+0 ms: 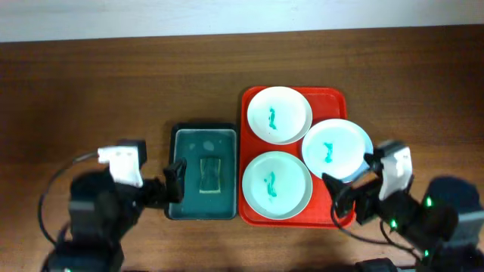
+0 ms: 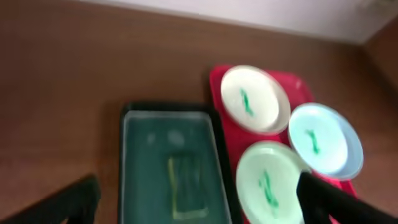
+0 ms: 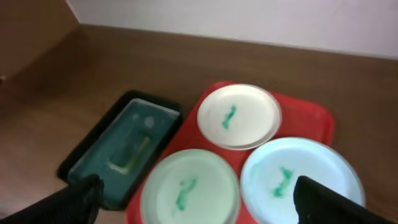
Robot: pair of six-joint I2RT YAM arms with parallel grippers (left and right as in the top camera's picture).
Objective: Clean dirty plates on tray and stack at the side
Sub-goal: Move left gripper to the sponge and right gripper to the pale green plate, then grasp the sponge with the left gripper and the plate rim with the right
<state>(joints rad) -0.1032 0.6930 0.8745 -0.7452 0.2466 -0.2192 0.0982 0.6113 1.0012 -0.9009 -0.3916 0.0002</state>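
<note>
**Overhead: three smeared plates on the tray, both grippers empty**

All three plates lie on the tray (image 1: pixel 330 98), each with a teal smear at its centre. The white plate (image 1: pixel 280 114) sits at the far end and the green plate (image 1: pixel 277 185) at the near end. The blue plate (image 1: pixel 337 149) is to their right, hanging out over the tray's right rim. None looks cleaned, and nothing is stacked at the side.

Just left of the tray stands the basin (image 1: pixel 181 134), with the sponge (image 1: pixel 209 175) lying in it. The left gripper (image 1: pixel 175 181) hovers at the basin's left wall, spread wide and holding nothing. The right gripper (image 1: pixel 340 198) hangs at the tray's near right corner, beside the blue plate, equally wide and empty.

The blue plate is the likeliest trouble: a nudge from the right gripper could tip it off the rim onto the table (image 1: pixel 113 83). Pressing a sponge on an unheld plate could also skid it into its neighbours.
</note>
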